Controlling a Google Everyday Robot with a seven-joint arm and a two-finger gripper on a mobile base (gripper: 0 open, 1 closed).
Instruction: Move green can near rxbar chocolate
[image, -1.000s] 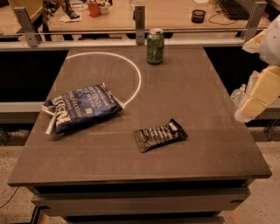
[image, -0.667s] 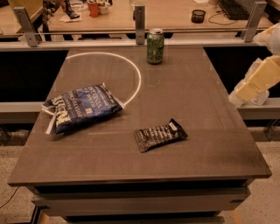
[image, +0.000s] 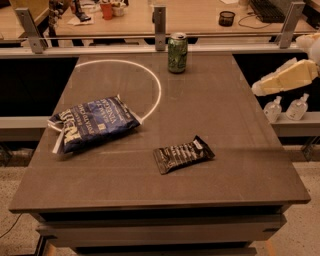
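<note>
The green can (image: 177, 52) stands upright at the far edge of the table, near the middle, with its silver top showing. The rxbar chocolate (image: 183, 154) lies flat in its black wrapper on the near centre of the table, slightly right. My gripper (image: 262, 87) is at the tip of the cream arm that reaches in from the right edge. It hangs just beyond the table's right side, well right of and nearer than the can, and touches nothing.
A blue chip bag (image: 95, 124) lies at the left, over a white circle line (image: 152, 82) on the table (image: 235, 130). Two small bottles (image: 287, 107) sit on a ledge at the right. A metal rail with posts (image: 159, 20) runs behind the table.
The arm has swung in from the right edge toward the table. The can, the bar and the bag have not moved.
</note>
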